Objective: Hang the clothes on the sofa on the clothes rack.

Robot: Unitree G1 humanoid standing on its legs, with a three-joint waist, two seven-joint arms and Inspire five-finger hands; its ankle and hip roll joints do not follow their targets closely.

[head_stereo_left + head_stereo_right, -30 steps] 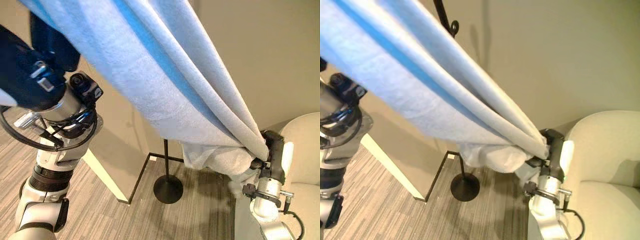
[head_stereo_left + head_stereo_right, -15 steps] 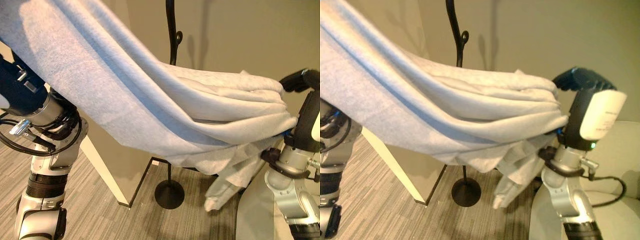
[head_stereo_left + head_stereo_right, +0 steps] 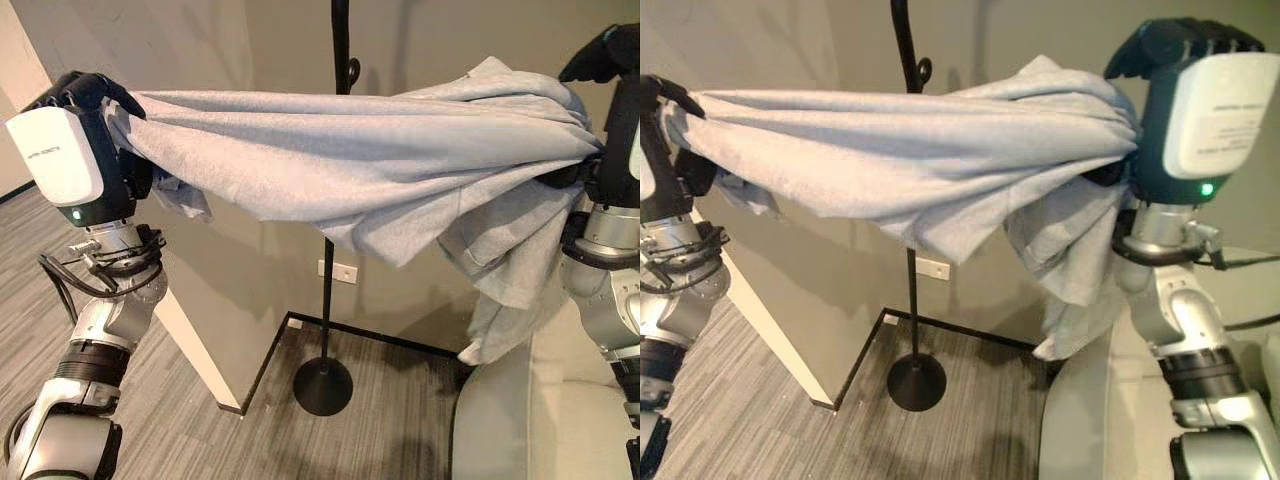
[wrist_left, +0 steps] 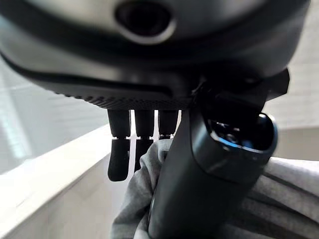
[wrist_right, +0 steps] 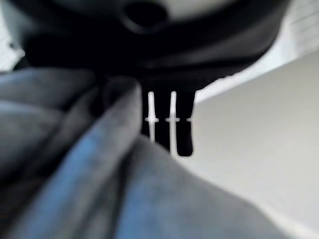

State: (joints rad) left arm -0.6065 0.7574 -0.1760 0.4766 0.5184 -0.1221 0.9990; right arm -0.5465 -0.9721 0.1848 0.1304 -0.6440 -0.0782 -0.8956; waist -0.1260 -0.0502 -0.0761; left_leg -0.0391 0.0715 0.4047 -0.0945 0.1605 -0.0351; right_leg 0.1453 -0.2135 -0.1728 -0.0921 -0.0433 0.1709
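Grey garment (image 3: 340, 170) (left hand (image 4: 199, 169) thumb clamped on it)

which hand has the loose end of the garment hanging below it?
The right hand: the grey garment bunches there and dangles toward the sofa. At the left hand it's just gripped taut.

A: What sort of room is it?

B: Plain olive-beige walls (image 3: 480, 40) that step in at a corner, with a pale projecting wall edge (image 3: 200, 350) running down toward the floor on the left.

A: And the floor?

B: Grey striped carpet (image 3: 380, 440), edged by a dark skirting line (image 3: 380, 335) along the far wall. A white wall socket (image 3: 342, 271) sits low on that wall.

A: Any furniture?

B: A cream sofa (image 3: 540, 420) at the near right, soft even light on it.
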